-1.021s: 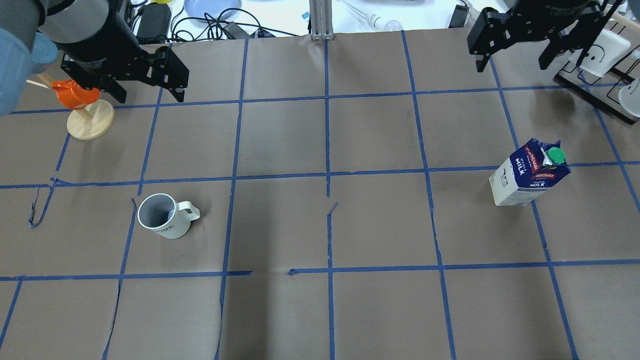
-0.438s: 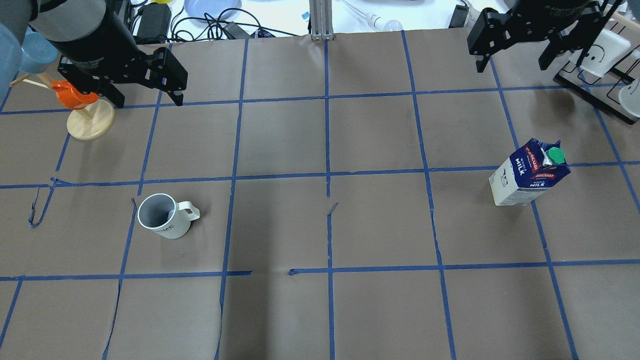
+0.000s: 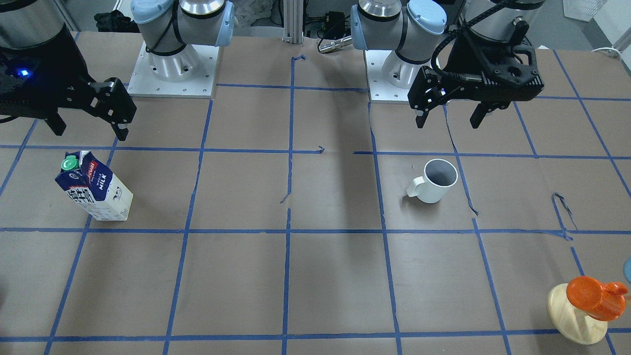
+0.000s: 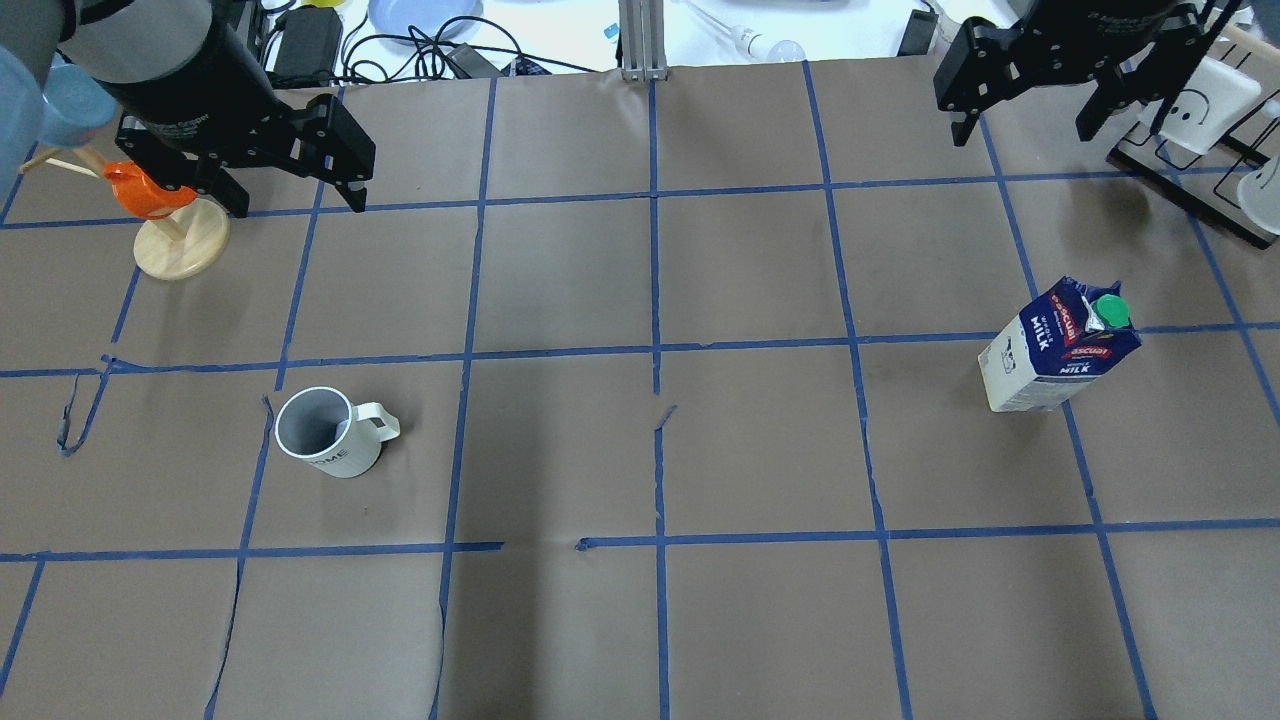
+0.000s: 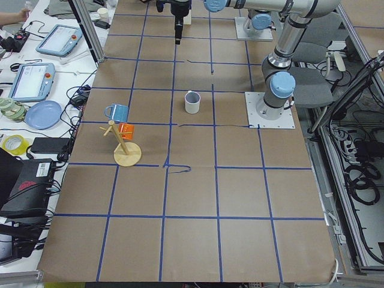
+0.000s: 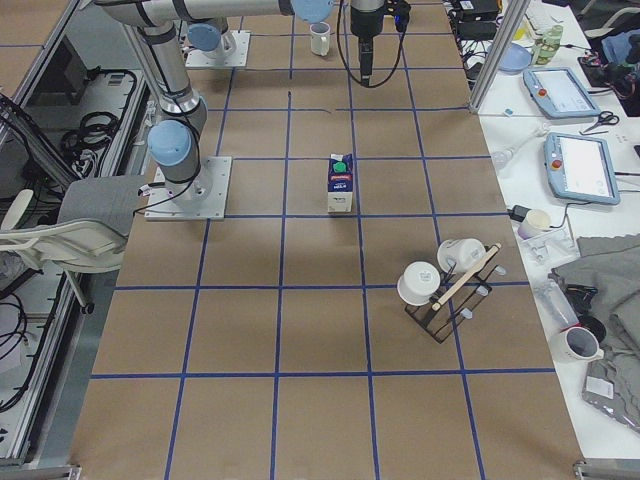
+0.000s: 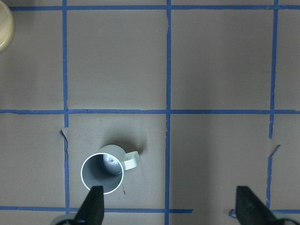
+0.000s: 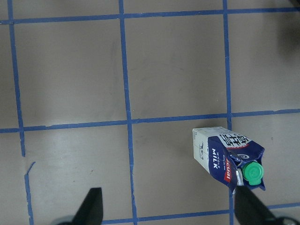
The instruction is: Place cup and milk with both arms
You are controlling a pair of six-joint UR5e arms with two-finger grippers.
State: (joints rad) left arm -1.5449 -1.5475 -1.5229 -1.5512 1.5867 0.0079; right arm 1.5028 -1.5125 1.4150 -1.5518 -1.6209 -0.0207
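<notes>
The white cup point(image 4: 325, 432) stands upright on the left of the table, handle to the view's right; it also shows in the front view point(image 3: 436, 181) and the left wrist view point(image 7: 103, 173). My left gripper point(image 4: 295, 195) hangs open and empty high above it point(image 3: 447, 121). The milk point(image 4: 1060, 345) carton stands upright on the right, green cap on top, also in the front view point(image 3: 93, 193) and the right wrist view point(image 8: 229, 159). My right gripper point(image 4: 1022, 128) is open and empty, high above the table beyond the carton point(image 3: 88, 132).
A wooden mug tree point(image 4: 180, 240) with an orange cup point(image 4: 140, 190) stands at the far left. A black wire rack point(image 4: 1190, 190) with white cups point(image 4: 1205, 105) is at the far right. Blue tape lines grid the brown table cover point(image 4: 650, 300).
My left gripper has shifted and turned slightly high above the table. The right gripper, cup and milk have not moved.
</notes>
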